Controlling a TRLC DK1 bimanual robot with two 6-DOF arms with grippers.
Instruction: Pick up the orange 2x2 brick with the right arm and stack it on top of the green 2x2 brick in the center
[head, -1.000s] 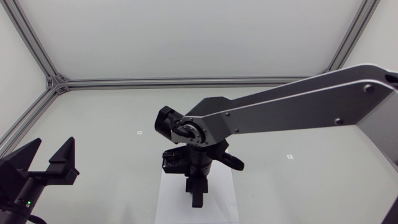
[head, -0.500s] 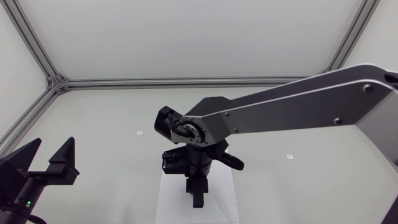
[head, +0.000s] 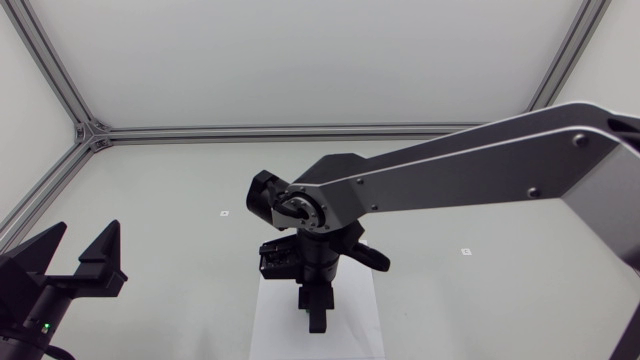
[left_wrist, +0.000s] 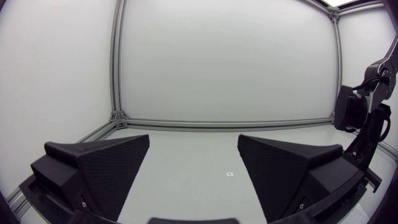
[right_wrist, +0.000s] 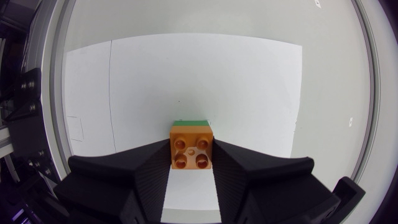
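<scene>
Stacking step: right matte black claw (right_wrist: 191, 150) clenched on orange 2x2 plastic brick (right_wrist: 191, 144), directly over green 2x2 plastic brick (right_wrist: 191, 122) on white paper sheet (right_wrist: 249, 74) at worktop (head: 150, 200) centre; next, likely press down square, then release.

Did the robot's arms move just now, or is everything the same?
The right elbow edged slightly toward the left side. The right gripper kept its place over the white sheet, shut on the orange brick. The left gripper stayed put, open.
</scene>
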